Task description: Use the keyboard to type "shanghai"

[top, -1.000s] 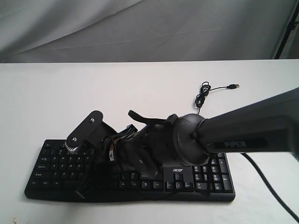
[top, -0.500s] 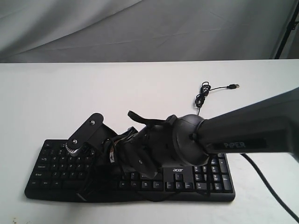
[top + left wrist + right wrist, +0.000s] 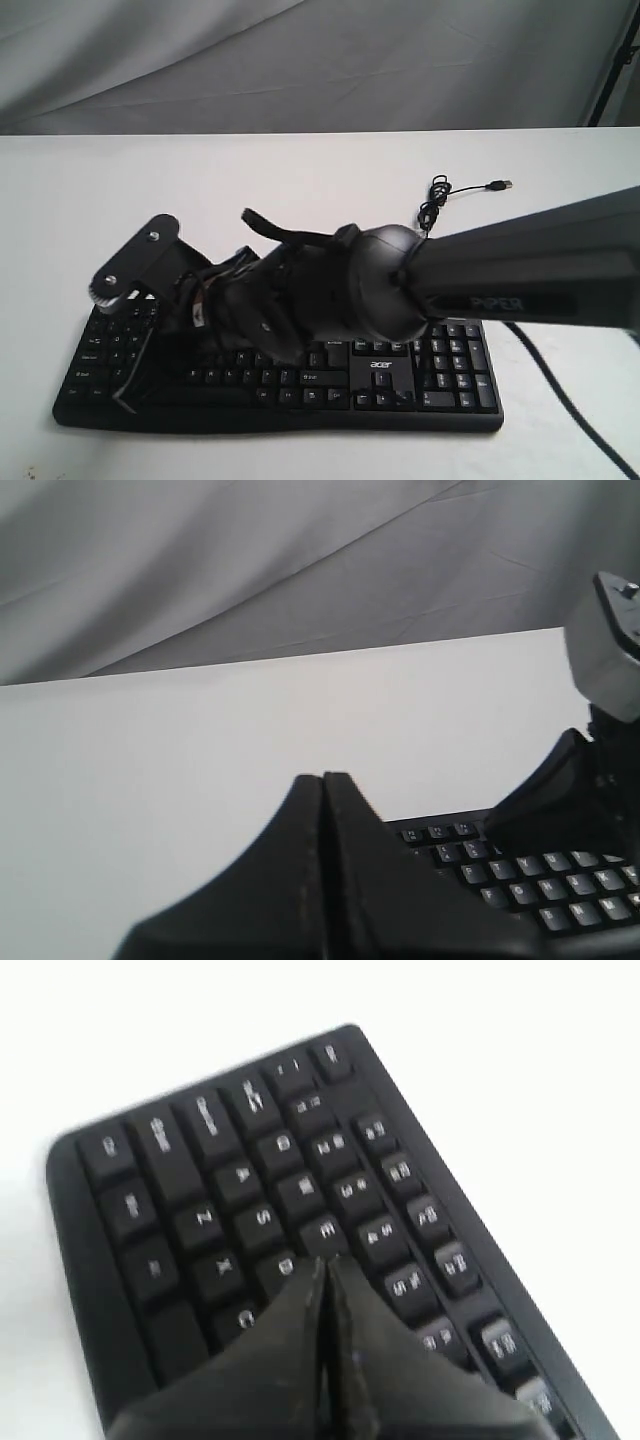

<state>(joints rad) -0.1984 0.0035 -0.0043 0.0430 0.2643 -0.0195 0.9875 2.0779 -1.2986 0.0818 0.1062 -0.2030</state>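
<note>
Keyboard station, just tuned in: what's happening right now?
The right arm stretches across the keyboard to its left half, with the right gripper shut and its tip by the E key and D key; I can't tell if it touches one. The left gripper, also shut, sits apart from the keys. The USB cable lies unplugged on the table.

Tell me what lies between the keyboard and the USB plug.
Only the thin black cable, looped on the white table; the exterior view shows it.

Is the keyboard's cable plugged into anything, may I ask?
No, the cable from the keyboard ends in a plug lying loose on the table.
</note>
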